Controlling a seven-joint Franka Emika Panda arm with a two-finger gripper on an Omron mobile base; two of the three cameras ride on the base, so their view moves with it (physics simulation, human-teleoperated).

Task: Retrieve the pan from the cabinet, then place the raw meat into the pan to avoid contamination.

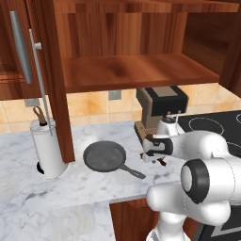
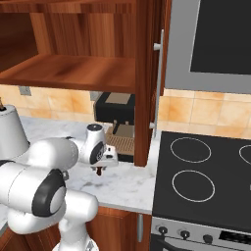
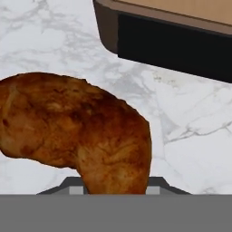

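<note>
A simulated kitchen with a marble worktop point(image 1: 56, 188). The wall cabinet point(image 1: 136, 70) stands open above it, its shelf bare. The pan point(image 1: 104, 156) already lies flat on the worktop, its thin handle pointing toward the robot's arm.

Right of the pan, just in front of a coffee machine point(image 1: 160, 106), the hand point(image 1: 157, 161) points down at the worktop. The meat point(image 3: 81, 131) sits in it: the hand view shows the brown drumstick very close, its narrowing end running down between the two finger tips. In both base views a small dark reddish piece shows under the hand. The jaws stand narrow, apparently closed on the meat. Whether the meat rests on the worktop or hangs just clear of it cannot be told.

Judged from its look, the meat is light, soft and somewhat slick, with an uneven rounded shape, so it may twist or slip in a pinch. The thick middle should give the surest hold; the thin end, which seems to be where it is held, leaves the heavy part free to swing on the way to the pan.
</note>
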